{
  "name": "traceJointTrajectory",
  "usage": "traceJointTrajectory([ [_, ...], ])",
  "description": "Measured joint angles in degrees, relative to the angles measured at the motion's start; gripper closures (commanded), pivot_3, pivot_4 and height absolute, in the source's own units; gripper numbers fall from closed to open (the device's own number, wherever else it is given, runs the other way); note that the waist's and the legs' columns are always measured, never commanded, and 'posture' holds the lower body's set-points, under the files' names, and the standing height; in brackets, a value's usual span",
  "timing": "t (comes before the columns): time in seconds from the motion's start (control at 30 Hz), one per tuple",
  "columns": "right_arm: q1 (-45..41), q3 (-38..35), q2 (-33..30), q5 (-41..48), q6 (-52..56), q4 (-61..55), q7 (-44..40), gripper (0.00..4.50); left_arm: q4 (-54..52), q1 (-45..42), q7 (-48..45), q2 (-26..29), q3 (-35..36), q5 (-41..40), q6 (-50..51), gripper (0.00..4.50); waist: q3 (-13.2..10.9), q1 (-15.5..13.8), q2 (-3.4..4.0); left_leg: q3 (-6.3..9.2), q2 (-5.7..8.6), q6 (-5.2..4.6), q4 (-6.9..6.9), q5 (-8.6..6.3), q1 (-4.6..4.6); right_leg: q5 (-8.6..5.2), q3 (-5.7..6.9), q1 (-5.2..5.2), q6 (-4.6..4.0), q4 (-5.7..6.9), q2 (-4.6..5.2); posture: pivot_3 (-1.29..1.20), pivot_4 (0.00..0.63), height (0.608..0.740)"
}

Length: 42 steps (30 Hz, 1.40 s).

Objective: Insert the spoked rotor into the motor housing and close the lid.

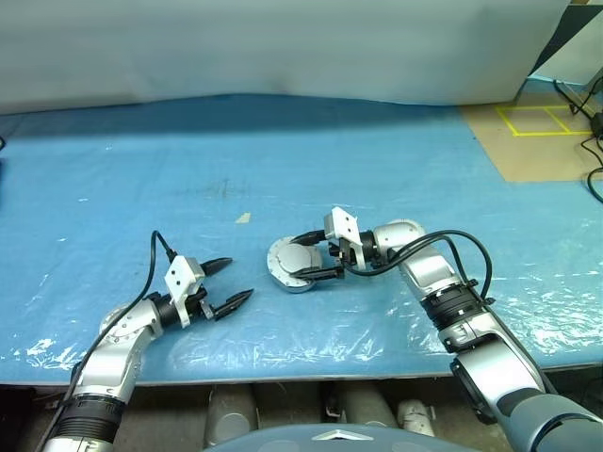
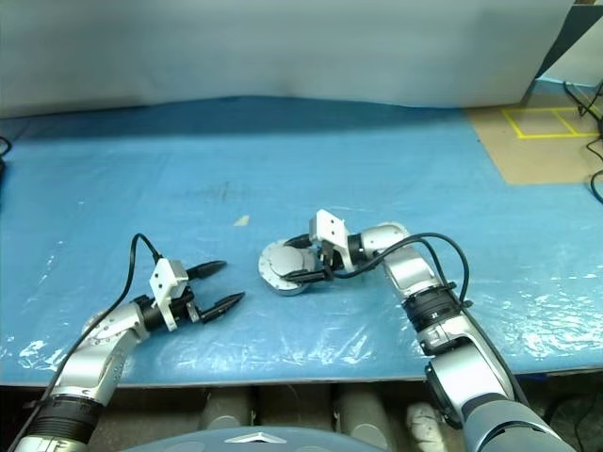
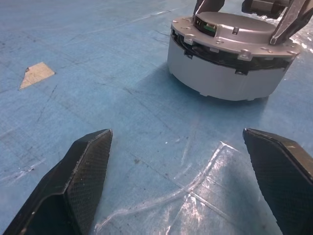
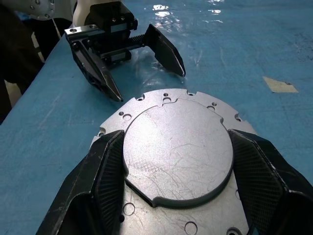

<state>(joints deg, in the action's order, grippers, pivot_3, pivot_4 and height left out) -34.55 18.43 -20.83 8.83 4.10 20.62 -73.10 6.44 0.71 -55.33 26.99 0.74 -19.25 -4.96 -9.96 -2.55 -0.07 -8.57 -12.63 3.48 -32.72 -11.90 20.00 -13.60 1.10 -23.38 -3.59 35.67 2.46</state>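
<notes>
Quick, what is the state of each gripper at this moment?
Left gripper: open, holding nothing, resting apart from the housing.
Right gripper: its fingers stand on either side of the closed lid on the motor housing; a firm grip cannot be told.

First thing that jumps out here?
The round silver motor housing mid-table on the blue sheet, its lid down on top. The right hand straddles it, one finger on each side. The left hand sits open beside it, holding nothing.
</notes>
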Motion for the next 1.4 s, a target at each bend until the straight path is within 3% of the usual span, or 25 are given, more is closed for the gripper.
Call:
traceJointTrajectory([
  [0.6,-0.4,0.6,-0.9,-2.1,-1.2,0.0,0.4,1.54,-7.4,1.0,2.6,0.1,0.0,-0.8,5.3,0.0,0.0,0.1,0.0,0.0,0.0,0.0,-0.01,0.0,-0.02,0.0,0.0,0.01,0.0,0.04,0.0,0.0,0.15,0.74],
  [1.0,-1.4,1.7,-0.8,-2.8,-5.2,3.0,1.2,1.54,-5.7,0.4,2.4,0.2,0.0,-0.8,5.0,0.0,0.0,0.1,0.0,0.0,0.0,0.0,-0.03,0.0,-0.09,0.0,-0.02,0.22,0.0,0.06,0.0,0.0,0.15,0.74],
  [1.4,-1.7,1.8,-0.1,-3.2,-2.4,2.5,2.0,1.54,-3.2,0.7,1.9,-0.1,0.0,-0.8,2.6,0.0,0.0,0.2,-0.02,0.0,-0.02,0.0,-0.02,-0.01,-0.19,0.0,-0.03,0.31,0.0,0.05,0.0,0.0,0.15,0.74],
])
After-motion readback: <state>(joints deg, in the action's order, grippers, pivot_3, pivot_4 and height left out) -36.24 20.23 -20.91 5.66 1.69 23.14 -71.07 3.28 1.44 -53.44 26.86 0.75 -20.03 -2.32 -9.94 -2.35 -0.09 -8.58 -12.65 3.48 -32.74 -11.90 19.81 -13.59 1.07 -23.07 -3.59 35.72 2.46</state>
